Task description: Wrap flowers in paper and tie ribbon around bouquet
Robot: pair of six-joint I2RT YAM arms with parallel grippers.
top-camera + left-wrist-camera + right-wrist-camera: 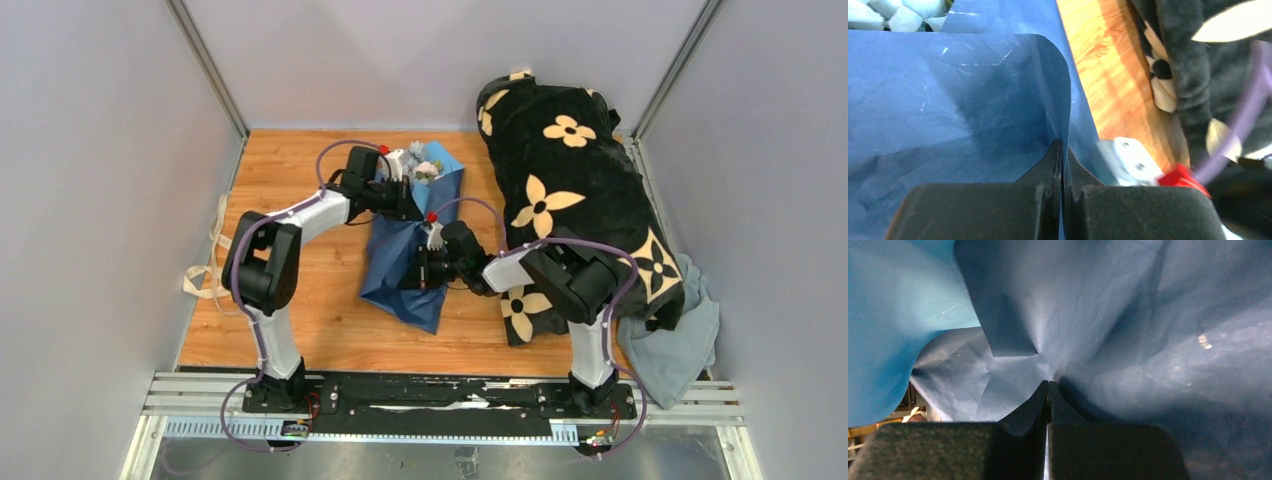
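The paper [405, 265] is folded into a cone on the wooden table, navy outside and light blue at the far end. The flowers [425, 168] poke out of that wide far end, and the pale blooms [898, 12] show in the left wrist view. My left gripper [408, 200] is shut on an upright fold of the paper [973, 100], its jaws [1063, 150] pressed together on the sheet. My right gripper [415, 270] is shut on the lower part of the paper [1148, 340], its tips [1049, 385] meeting in a crease. The ribbon [205, 275] lies at the table's left edge.
A black plush blanket [560, 170] with cream flower shapes is heaped at the right, close to the right arm. A grey-blue cloth [685, 345] lies under its near right corner. Grey walls enclose the table on three sides.
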